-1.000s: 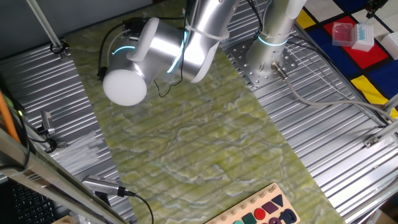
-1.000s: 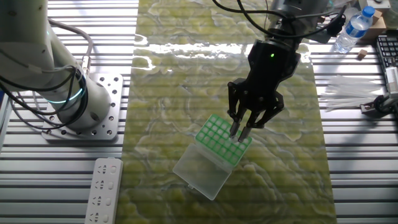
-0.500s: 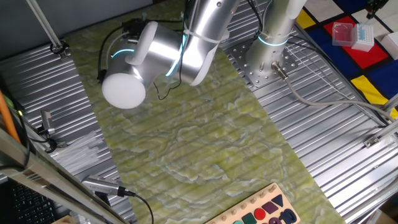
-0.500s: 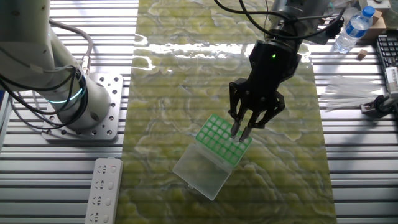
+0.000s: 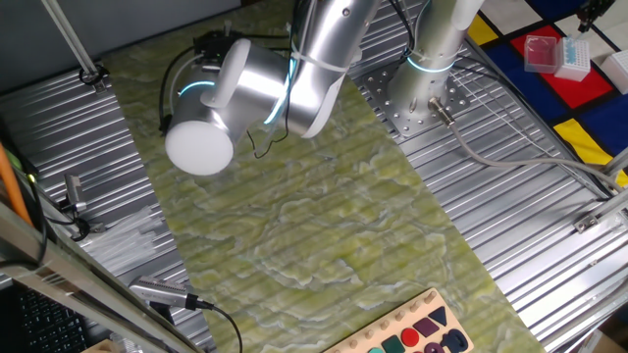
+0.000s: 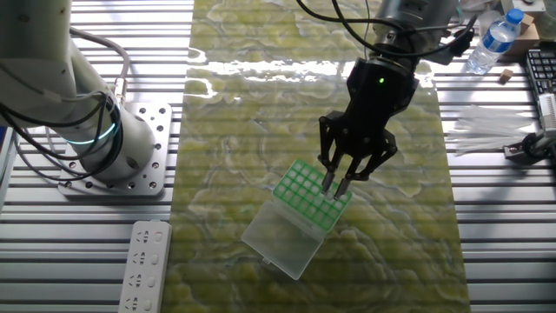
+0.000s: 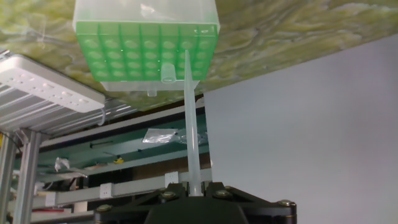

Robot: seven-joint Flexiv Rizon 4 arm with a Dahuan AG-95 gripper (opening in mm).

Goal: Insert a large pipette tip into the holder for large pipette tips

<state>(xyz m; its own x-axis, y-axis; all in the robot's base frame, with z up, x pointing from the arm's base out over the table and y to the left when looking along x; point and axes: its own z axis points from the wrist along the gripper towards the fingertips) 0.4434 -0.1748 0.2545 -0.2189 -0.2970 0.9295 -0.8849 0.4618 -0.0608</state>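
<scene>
I am in the insertion step: the tip is in my grasp and poised over the holder, not yet seated as far as I can judge. Next I need to turn the hand down, then make a straight descent along the tip's axis, with its point lined up on one hole near the grid's edge; a small sideways error would land it on the green web between holes and bend it.

The bench [image 6: 486, 252] carries a green marbled mat, and my arm [image 5: 255, 83] reaches over it from the base at the side, wrist bent so the hand points nearly level, tilted only slightly down. In the one fixed view the arm's elbow hides the work entirely.

The holder [image 6: 311, 193] sits on the mat with its clear lid [image 6: 280, 239] swung open beside it. My gripper [image 6: 336, 183] hangs well above the holder.

The jaws are clenched on the wide end of the tip [image 7: 189, 118], which runs straight out toward the grid, its point still well above the holes.
</scene>
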